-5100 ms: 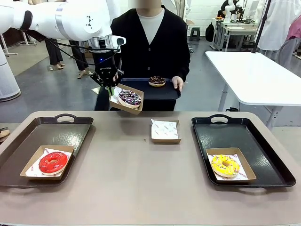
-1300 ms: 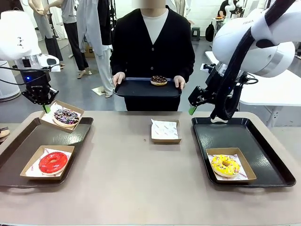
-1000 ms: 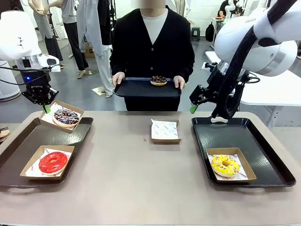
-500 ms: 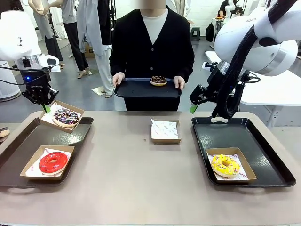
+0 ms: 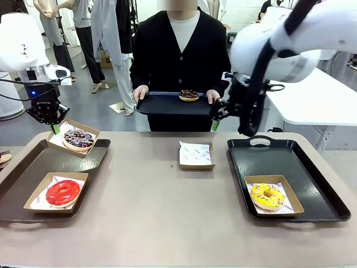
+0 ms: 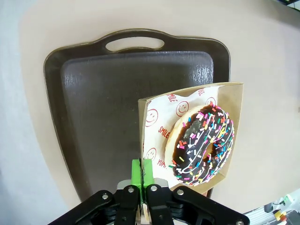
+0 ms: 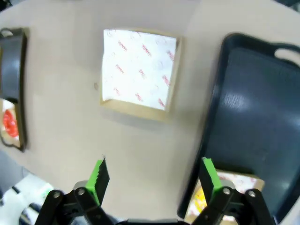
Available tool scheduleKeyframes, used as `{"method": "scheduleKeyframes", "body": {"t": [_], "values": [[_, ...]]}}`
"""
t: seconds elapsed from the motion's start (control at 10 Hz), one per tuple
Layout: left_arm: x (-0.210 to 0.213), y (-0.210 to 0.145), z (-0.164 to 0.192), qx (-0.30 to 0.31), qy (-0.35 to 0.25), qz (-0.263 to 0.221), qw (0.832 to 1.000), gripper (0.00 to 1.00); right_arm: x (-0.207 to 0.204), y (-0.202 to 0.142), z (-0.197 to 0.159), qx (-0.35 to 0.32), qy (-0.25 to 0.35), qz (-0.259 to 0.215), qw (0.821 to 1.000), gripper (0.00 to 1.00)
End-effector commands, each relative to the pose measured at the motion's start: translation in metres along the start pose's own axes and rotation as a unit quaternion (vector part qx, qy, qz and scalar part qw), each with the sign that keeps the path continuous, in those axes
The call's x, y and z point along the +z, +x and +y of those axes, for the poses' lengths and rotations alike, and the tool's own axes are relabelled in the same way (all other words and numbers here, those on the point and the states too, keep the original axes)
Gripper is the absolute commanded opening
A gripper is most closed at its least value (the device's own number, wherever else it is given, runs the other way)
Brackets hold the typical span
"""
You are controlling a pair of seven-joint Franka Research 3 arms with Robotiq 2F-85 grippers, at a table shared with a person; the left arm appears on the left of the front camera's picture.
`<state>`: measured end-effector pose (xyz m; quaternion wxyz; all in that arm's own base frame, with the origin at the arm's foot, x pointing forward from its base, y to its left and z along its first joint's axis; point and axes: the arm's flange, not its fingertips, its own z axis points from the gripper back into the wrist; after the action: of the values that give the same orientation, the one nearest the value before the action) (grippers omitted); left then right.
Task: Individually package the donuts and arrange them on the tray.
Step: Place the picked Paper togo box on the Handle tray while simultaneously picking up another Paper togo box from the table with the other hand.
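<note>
Beige table (image 5: 150, 223) runs between you and a person at the far side, who holds a dark serving tray (image 5: 162, 105) with the chocolate donut (image 5: 188, 95) on it; other people stand farther back on a grey floor. What has changed in the last second is your right arm: it has left its place above the right tray (image 5: 279, 162) and swung toward the middle. Your right gripper (image 7: 153, 174) now hangs spread wide with nothing between its pads, above the table near the empty box (image 7: 139, 70). You can take that as the start of the reach for the last unboxed donut; three of the four look packaged.

Your left gripper (image 6: 144, 171) has moved over from the middle; it is pinched tight on the rim of the held box (image 6: 157, 112), which carries the purple donut (image 6: 201, 145) tilted over the far corner of the left tray (image 5: 61, 159); you cannot tell whether it touches yet. The red donut (image 5: 62, 192) sits boxed on that tray; the yellow donut (image 5: 267, 196) sits boxed on the right one.

The held box's liner shows red smiley faces and the word "SMILE"; the empty box's red print is too small to read.
</note>
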<state>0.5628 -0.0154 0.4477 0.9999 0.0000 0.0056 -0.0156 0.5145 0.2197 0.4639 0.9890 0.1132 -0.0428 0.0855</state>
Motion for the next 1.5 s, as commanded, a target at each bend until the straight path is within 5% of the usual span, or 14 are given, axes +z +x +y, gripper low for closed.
{"method": "scheduleKeyframes", "body": {"t": [0.0, 0.5, 1.0, 1.4], "values": [[0.001, 0.000, 0.000, -0.002, -0.002, -0.001, 1.000, 0.01, -0.012, 0.046, 0.025, -0.015, -0.028, 0.024, 0.999, 1.00], [0.001, 0.000, 0.000, -0.002, -0.002, -0.001, 1.000, 0.01, -0.064, 0.079, 0.021, -0.070, -0.099, 0.021, 0.992, 1.00], [0.001, 0.000, 0.000, -0.002, -0.002, -0.001, 1.000, 0.01, -0.114, 0.063, -0.002, -0.075, -0.059, -0.027, 0.995, 1.00], [0.001, 0.000, 0.000, -0.002, -0.002, -0.001, 1.000, 0.01, -0.120, 0.066, -0.005, -0.067, -0.068, -0.020, 0.995, 1.00]]}}
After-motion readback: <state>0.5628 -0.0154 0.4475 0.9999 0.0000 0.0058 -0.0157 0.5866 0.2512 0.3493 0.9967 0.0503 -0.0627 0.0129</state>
